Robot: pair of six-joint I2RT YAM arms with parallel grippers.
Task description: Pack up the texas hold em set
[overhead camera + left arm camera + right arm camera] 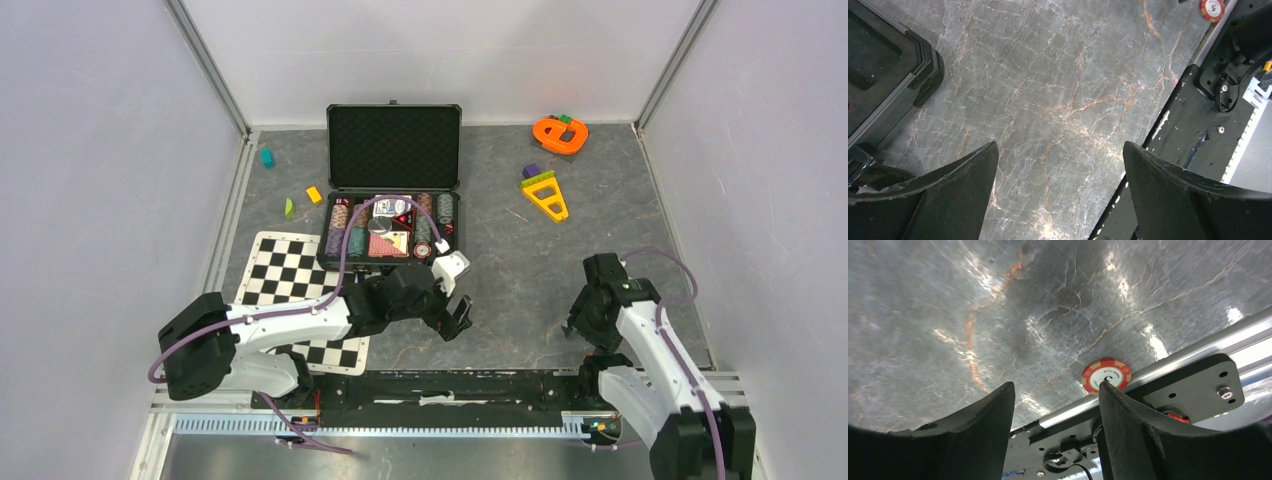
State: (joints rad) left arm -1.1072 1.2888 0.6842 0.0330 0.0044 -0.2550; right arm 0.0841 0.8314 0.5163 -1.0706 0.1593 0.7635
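Spotted one stray poker chip [1106, 376] lying flat on the tabletop [948, 300] at near right, just beside the near-edge rail [1193, 342] and well apart from the open briefcase [393, 190] further left and farther back, where coloured chip stacks [345, 228] already sit in the foam. Probably light, thin, stiff and slick on that hard stone-look surface, so likely to skate or flip under a sideways nudge. Best pinched across the diameter on the rim, fingers straddling it; no edge to get under, and the rail crowds the near side. Right pincer [1055, 390] part open, nothing between the fingers, one fingertip [1108, 390] right at the chip's edge; cannot tell whether touching. Not centred over it yet. Left pincer [1060, 150] spread wide, empty, over bare tabletop near the case corner.
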